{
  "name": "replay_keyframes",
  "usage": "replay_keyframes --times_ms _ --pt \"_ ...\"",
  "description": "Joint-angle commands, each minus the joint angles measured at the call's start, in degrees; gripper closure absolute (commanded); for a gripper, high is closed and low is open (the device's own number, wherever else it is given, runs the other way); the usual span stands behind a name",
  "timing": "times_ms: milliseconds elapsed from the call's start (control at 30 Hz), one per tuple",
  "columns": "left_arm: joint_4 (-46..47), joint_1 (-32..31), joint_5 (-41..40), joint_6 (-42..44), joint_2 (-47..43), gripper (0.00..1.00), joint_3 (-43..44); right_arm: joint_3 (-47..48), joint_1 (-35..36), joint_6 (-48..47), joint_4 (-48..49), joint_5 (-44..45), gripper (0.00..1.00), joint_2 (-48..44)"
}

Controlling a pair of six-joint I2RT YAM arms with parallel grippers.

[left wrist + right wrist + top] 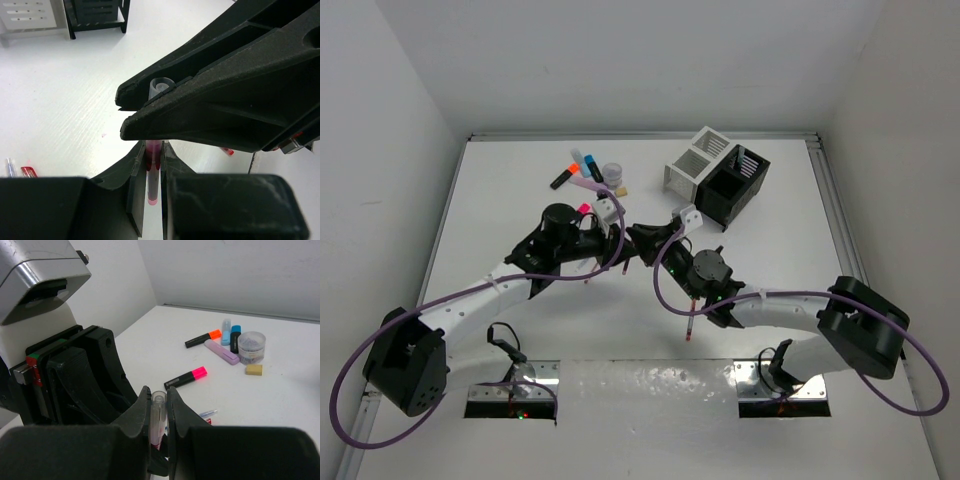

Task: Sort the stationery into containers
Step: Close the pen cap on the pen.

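Nearest, mid-frame in the top view, the left tool (153, 148) is clamped on a clear pen (159, 87) with red ink inside. The right tool (159, 393) is clamped on the same pen's other end. The pen's long axis runs tool to tool, straight up the frame in both wrist views. A red pen (690, 322) lies on the bench (800, 250) at lower centre, nearly up-down.

Farther, upper left:
- five highlighters: pink-capped highlighter (186, 378), orange-capped highlighter (202, 338), lilac highlighter (221, 351), light blue highlighter (226, 331), dark blue highlighter (235, 337)
- one round clear tub (251, 346)
- one tan eraser (254, 369)

Upper right are two joined containers, a white box (692, 165) and a black box (732, 188).
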Motion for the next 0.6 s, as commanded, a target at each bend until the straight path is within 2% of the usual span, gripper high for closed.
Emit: replay_keyframes --times_ms 0,133,233,300,433,567 --pt "25.81 0.99 -0.48 -1.40 -4.34 1.00 5.38 -5.73 3.27 0.47 -22.00 -4.76 1.00 4.92" --pt "25.46 0.99 0.22 -1.48 -4.51 1.00 4.86 -4.06 3.27 -0.13 -22.34 -5.11 1.00 1.78" --pt "24.76 0.73 2.15 -1.57 -4.60 1.00 4.15 0.41 2.23 -2.94 -26.46 -4.24 1.00 -2.62" --pt "23.96 0.55 2.77 -1.57 -4.60 1.00 3.63 3.65 1.52 -5.57 -28.31 -4.23 0.95 -4.74" --pt "21.51 0.55 2.25 -1.40 -4.78 1.00 2.83 9.64 -0.33 -9.18 -33.15 -3.53 0.74 -10.09" --pt "20.54 0.55 2.34 -1.22 -4.95 1.00 2.57 11.15 -1.65 -11.04 -32.98 -4.06 0.60 -15.11"
